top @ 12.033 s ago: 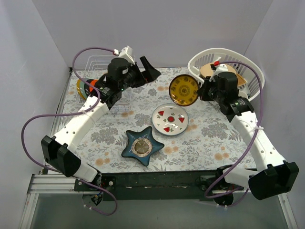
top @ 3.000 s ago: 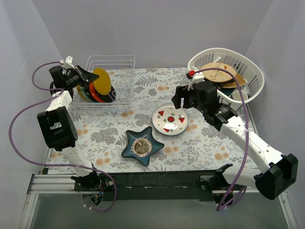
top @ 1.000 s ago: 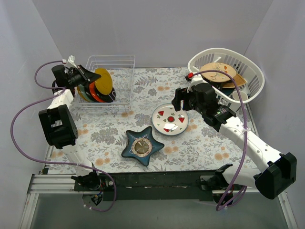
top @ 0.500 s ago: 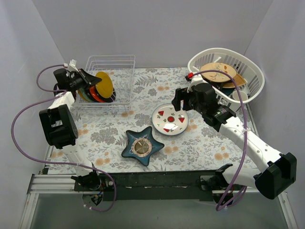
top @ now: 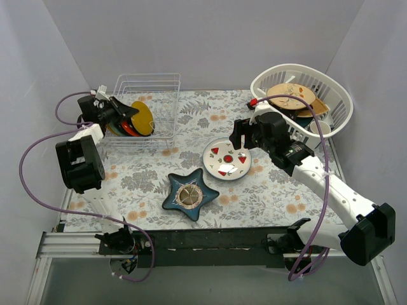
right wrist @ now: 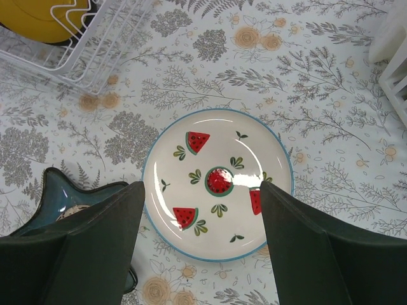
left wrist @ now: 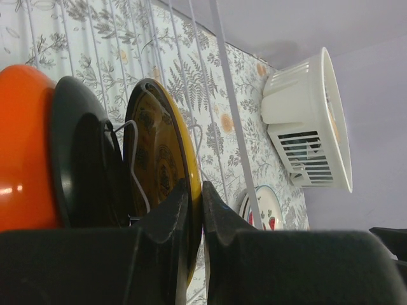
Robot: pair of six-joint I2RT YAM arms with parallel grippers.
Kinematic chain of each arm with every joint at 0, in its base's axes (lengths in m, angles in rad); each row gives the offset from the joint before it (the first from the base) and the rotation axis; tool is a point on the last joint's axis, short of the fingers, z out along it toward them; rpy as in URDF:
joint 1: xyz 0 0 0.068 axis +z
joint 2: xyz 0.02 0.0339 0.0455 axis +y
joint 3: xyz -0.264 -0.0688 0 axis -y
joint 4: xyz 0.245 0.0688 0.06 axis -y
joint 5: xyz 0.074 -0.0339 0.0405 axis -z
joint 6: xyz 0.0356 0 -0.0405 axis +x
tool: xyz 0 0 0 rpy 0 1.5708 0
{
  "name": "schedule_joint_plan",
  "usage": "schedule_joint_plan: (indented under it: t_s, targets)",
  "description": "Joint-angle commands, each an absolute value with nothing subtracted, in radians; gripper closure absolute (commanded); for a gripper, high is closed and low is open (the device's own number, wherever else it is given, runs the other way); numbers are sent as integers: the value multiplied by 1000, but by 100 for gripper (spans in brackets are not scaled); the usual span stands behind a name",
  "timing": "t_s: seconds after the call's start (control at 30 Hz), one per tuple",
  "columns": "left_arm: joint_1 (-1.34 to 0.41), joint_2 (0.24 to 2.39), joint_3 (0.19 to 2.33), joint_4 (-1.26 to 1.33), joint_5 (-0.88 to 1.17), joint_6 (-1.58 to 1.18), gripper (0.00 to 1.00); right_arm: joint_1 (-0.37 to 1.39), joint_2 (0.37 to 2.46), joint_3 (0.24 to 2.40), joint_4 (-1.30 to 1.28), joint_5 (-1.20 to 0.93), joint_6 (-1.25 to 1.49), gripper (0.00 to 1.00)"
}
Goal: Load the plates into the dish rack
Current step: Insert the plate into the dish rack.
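The yellow plate (top: 144,118) (left wrist: 159,159) stands on edge inside the wire dish rack (top: 160,81). My left gripper (top: 121,110) (left wrist: 194,202) is shut on its rim. Beside it in the rack stand a dark plate (left wrist: 82,159) and an orange-red plate (top: 129,127) (left wrist: 22,159). The white plate with red triangles (top: 227,159) (right wrist: 216,184) lies flat on the flowered tablecloth. Right over it hangs my right gripper (top: 240,135) (right wrist: 200,244), open and not touching it. A corner of the dish rack (right wrist: 76,47) shows in the right wrist view.
A dark blue star-shaped dish (top: 189,194) (right wrist: 54,200) lies just left of the white plate. The white oval basket (top: 337,95) (left wrist: 311,121) with a tan plate (top: 289,96) and other dishes stands at the back right. The enclosure's walls stand close behind the rack and the basket.
My left gripper has moved left and lower, and now holds the yellow plate in the rack. The right arm has moved over the white plate.
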State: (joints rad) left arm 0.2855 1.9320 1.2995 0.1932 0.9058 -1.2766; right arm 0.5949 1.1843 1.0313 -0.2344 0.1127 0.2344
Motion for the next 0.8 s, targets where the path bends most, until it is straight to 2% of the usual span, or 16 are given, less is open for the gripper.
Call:
schedule_joint_plan:
  t_s: [0.0, 0.43, 0.63, 0.67, 0.73, 0.77]
  targets:
    - [255, 1957, 1296, 222, 879, -1278, 100, 589, 1152, 1034, -202, 115, 247, 19]
    - [227, 1979, 1301, 226, 847, -1282, 100, 588, 1137, 1023, -212, 120, 248, 19]
    - [227, 1927, 1315, 183, 799, -1253, 82, 588, 1135, 1020, -210, 112, 250, 19]
    - [227, 1921, 1321, 176, 793, -1246, 74, 589, 1135, 1017, -209, 112, 250, 19]
    - [229, 1901, 1339, 154, 779, -1238, 70, 588, 1132, 1014, -206, 107, 252, 19]
    - [229, 1895, 1347, 144, 769, -1232, 64, 588, 1131, 1011, -204, 106, 255, 19]
